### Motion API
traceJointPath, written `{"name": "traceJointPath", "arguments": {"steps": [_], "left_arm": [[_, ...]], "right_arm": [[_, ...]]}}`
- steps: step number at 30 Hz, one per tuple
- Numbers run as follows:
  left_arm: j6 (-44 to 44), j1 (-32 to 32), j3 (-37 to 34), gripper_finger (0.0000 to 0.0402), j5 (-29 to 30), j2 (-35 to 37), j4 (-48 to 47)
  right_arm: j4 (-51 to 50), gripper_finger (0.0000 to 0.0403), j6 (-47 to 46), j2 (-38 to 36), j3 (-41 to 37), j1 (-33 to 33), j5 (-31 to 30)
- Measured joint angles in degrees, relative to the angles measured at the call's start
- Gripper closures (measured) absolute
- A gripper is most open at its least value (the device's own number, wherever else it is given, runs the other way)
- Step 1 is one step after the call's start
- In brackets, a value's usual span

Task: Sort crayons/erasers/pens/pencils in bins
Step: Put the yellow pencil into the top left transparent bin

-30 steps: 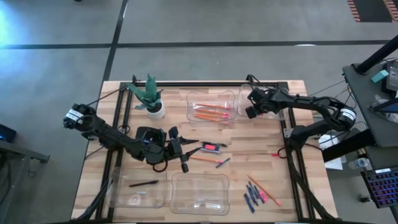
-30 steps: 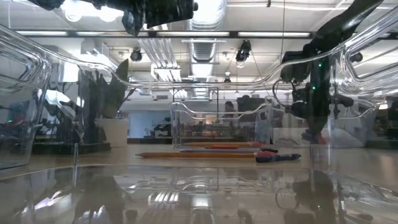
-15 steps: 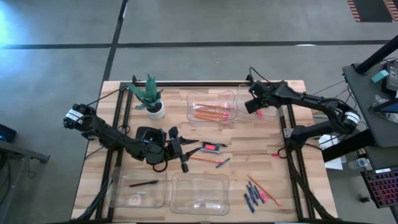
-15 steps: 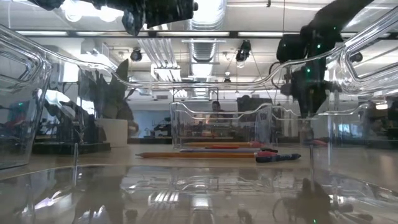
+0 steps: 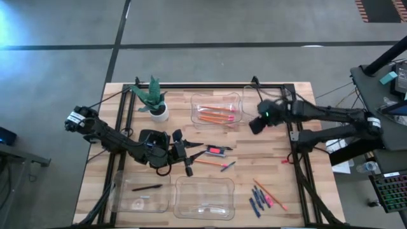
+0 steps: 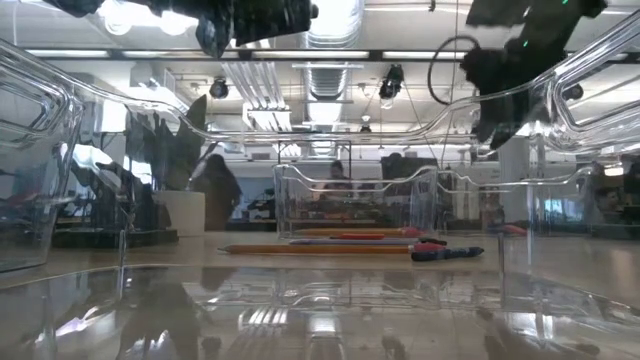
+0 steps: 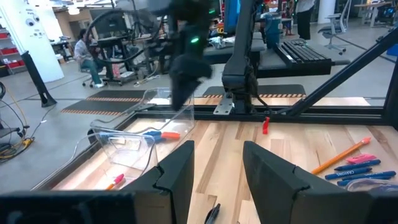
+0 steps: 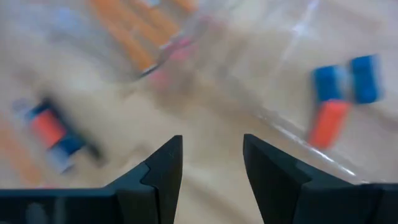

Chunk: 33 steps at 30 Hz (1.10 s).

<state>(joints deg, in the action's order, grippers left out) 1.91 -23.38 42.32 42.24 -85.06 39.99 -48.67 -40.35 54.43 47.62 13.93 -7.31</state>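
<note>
Right gripper (image 5: 255, 125) hovers open and empty, right of centre, beside the eraser bin (image 5: 249, 95); left gripper (image 5: 189, 159) waits open, left-centre.

Four shallow clear plastic bins (image 5: 215, 109) sit on the desk: two at the far edge, two at the near edge. The far middle one holds long orange pencils (image 5: 215, 115) lying flat; a slim black pen (image 5: 147, 187) lies in the near left bin (image 5: 141, 194). Stubby dark-blue crayons (image 5: 256, 200) cluster on the desk beside the near middle bin (image 5: 204, 197), and blue and red block erasers (image 8: 341, 99) lie in a bin in the right wrist view.
</note>
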Motion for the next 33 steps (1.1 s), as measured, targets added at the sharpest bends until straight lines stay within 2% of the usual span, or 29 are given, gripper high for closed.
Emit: {"name": "traceJointPath", "arguments": {"steps": [5,10,15,20,23,33], "left_arm": [[0.00,0.00,-0.29,0.0277,-0.02,0.00,-0.02],[0.00,0.02,-0.33,0.0277,0.00,0.00,-0.02],[0.00,0.02,-0.34,0.0277,0.00,0.00,-0.02],[0.00,0.02,-0.23,0.0277,0.00,0.00,0.01],[0.00,0.02,-0.25,0.0277,0.00,0.00,0.00],[-0.02,0.02,-0.12,0.0277,0.00,0.00,0.04]], "right_arm": [[-0.33,0.0243,-13.00,0.31,0.00,-18.57,-0.28],[-0.28,0.0243,-25.65,3.98,0.00,-35.81,-0.46],[-0.28,0.0243,-41.03,10.88,0.00,-48.63,-0.59],[-0.30,0.0243,-54.10,18.12,0.42,-55.35,3.89],[0.02,0.0243,-57.98,21.95,1.99,-57.65,6.30],[-0.85,0.0243,-58.04,32.45,9.00,-59.07,6.47]]}}
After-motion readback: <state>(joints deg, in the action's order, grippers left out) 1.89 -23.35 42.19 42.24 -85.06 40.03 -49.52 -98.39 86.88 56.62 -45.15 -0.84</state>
